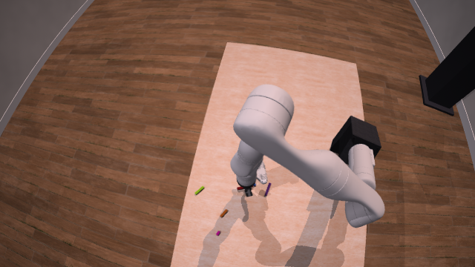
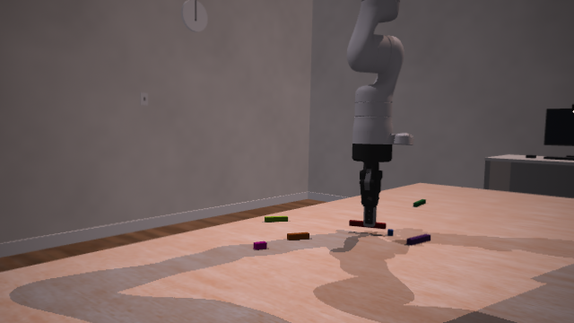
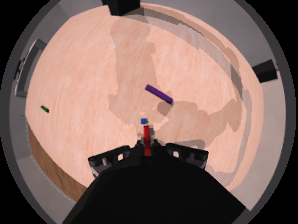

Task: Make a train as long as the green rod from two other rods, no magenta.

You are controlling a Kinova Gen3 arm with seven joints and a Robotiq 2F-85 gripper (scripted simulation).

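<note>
From above, the white arm covers the dark green rod and most of the small blue cube.

A pale wooden table top carries the scattered rods: a lime rod nearest the wall edge, an orange rod and a short magenta rod just in front of it, and a green rod lying well apart toward the far side. Near the middle, a tiny blue rod sits close beside a purple rod. A red rod lies level and very low there, though from here I cannot tell whether it actually touches the wood.
</note>
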